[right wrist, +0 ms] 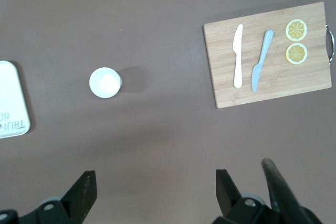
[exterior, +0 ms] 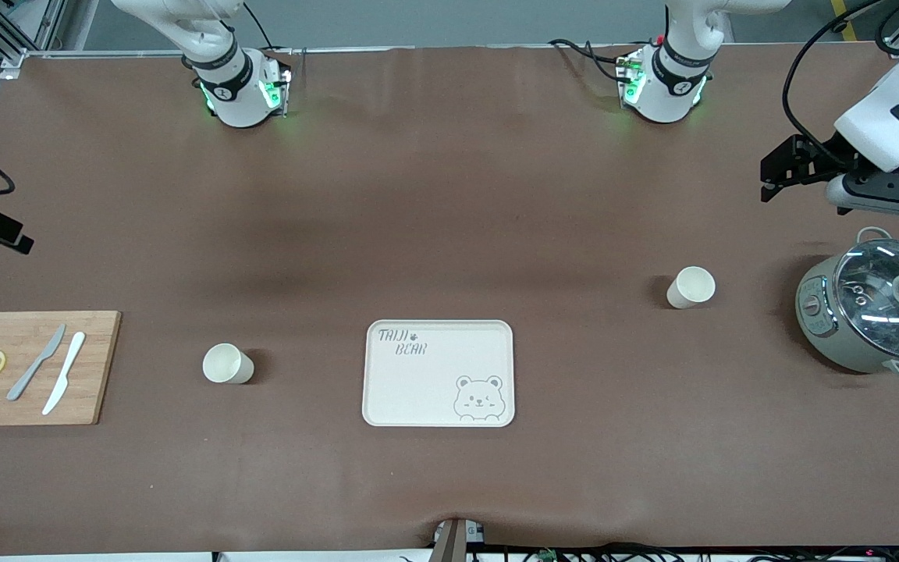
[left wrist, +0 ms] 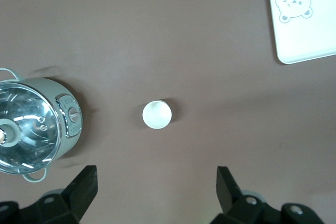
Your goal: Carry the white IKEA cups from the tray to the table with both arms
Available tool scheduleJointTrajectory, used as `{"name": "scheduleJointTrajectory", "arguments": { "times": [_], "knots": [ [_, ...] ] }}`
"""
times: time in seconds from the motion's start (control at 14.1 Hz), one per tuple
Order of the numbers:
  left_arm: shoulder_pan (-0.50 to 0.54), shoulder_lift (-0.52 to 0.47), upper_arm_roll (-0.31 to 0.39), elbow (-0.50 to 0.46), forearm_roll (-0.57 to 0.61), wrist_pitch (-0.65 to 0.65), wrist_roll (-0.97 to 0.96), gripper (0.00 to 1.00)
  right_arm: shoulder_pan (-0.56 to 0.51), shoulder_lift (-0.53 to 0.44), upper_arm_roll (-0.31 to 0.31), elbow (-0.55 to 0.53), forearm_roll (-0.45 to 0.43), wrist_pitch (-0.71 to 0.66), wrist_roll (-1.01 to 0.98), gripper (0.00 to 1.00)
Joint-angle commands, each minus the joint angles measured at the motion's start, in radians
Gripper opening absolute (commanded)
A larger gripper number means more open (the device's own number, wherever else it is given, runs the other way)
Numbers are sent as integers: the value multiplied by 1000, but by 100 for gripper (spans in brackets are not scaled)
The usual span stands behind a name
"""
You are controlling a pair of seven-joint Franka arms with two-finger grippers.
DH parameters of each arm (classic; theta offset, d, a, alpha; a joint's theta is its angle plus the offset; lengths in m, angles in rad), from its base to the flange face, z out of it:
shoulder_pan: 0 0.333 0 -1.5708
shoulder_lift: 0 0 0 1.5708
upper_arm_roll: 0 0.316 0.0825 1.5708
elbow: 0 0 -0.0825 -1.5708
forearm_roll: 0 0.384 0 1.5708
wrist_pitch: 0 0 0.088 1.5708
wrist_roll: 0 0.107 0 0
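both cups (exterior: 228, 364) (exterior: 690, 287) stand on the surface (exterior: 449, 218), either side of the bare tray (exterior: 438, 373). left tool (left wrist: 155, 182) and right tool (right wrist: 155, 184) hang released above them. i retract both straight up, disturbing nothing.

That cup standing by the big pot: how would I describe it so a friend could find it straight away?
Start at the grey-green pot with a glass lid at the left arm's end of the table. Beside it, toward the cream bear tray, a small off-white handleless cup stands upright on the brown sheet. Its twin stands instead between the tray and the wooden cutting board.
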Motion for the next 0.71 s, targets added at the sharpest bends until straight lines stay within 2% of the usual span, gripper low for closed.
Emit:
{"name": "scheduleJointTrajectory", "arguments": {
  "times": [0.0,0.64],
  "knots": [
    [5,-1,-13,6,32,8,-4,100,-9,-2,12,-6,-23,14,16,100],
    [5,-1,-30,4,32,8,-25,100,-11,0,11,-8,-23,12,16,100]
  ]
}}
